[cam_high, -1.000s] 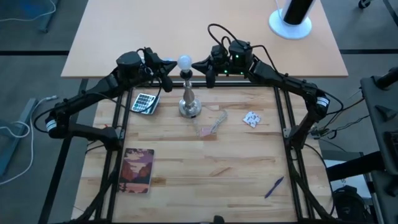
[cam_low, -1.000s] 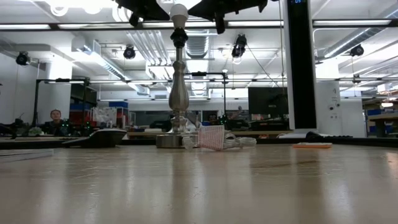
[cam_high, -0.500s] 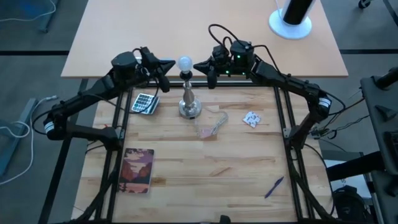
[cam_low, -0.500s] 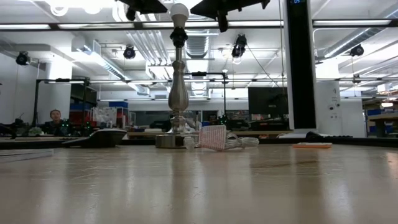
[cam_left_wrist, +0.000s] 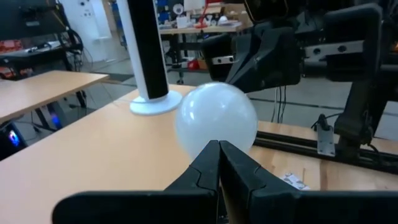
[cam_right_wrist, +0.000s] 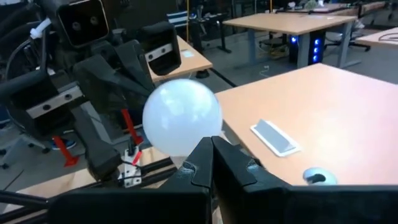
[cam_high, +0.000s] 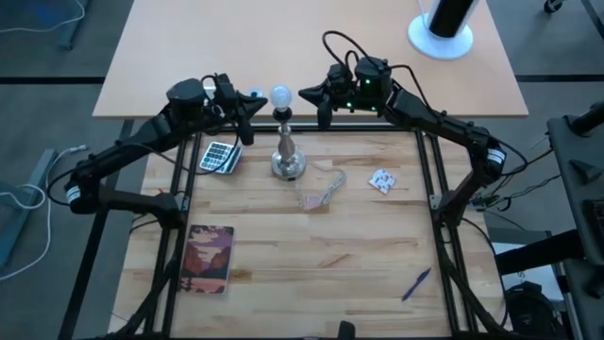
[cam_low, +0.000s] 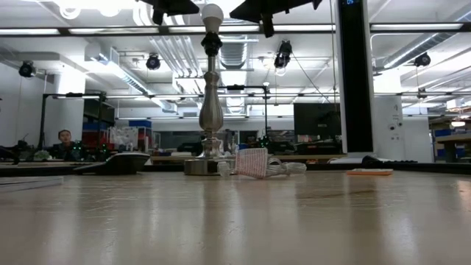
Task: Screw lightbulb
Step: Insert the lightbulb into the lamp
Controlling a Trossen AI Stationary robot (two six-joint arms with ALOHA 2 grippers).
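Note:
The white frosted lightbulb [cam_high: 280, 94] sits by its base in the black socket on top of the silver lamp stand [cam_high: 287, 151], which stands upright on the table; both also show in the low view [cam_low: 212, 12] [cam_low: 211, 110]. My left gripper [cam_high: 259, 96] is shut and level just to the bulb's left, with a small gap. My right gripper [cam_high: 304, 93] is shut and level just to its right, also apart from it. Each wrist view shows the bulb beyond shut fingertips [cam_left_wrist: 216, 118] [cam_right_wrist: 181, 117].
A calculator [cam_high: 220, 156] lies left of the stand. A clear wrapper [cam_high: 321, 189] and a small white packet [cam_high: 382, 180] lie to its right. A book [cam_high: 209, 258] lies near left, a blue pen [cam_high: 416, 283] near right. A black post on a white base [cam_high: 442, 28] stands far behind.
My right gripper has drawn back a little from the bulb toward the table's right edge. Both grippers have risen slightly in the low view. The bulb and stand have stayed where they were.

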